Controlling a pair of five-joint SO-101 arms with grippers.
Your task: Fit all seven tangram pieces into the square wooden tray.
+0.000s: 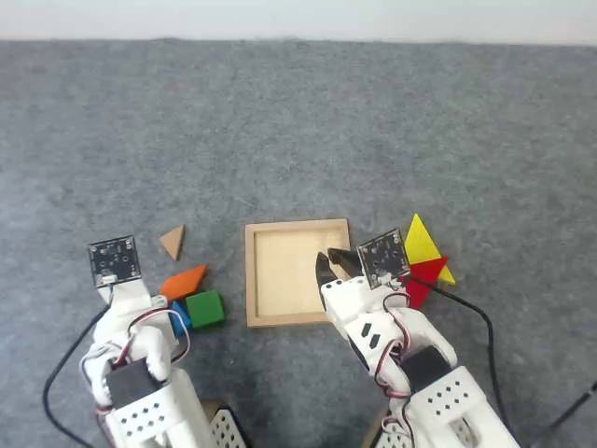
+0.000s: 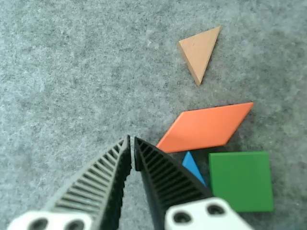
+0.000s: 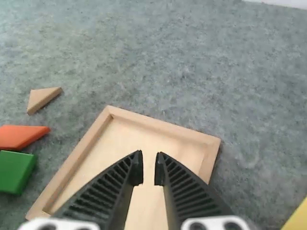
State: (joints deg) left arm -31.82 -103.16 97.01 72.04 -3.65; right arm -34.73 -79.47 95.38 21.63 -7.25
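The square wooden tray (image 1: 250, 276) lies mid-table with nothing in it. My right gripper (image 1: 333, 266) hovers over its right half, shut but for a thin gap and holding nothing (image 3: 148, 168); the tray's rim (image 3: 158, 125) runs beyond its tips. Left of the tray lie a tan triangle (image 1: 173, 242), an orange parallelogram (image 1: 184, 280), a green square (image 1: 205, 309) and a small blue triangle (image 1: 180, 315). My left gripper (image 2: 133, 143) is shut over bare carpet just beside the orange parallelogram (image 2: 206, 127) and the blue triangle (image 2: 192, 165). A yellow triangle (image 1: 420, 243) and a red triangle (image 1: 424, 278) lie right of the tray.
Grey carpet covers the table, with wide free room beyond the tray. A corner of the yellow triangle (image 1: 447, 275) peeks out beside the red one. The right arm's cable (image 1: 485, 336) trails toward the near right corner.
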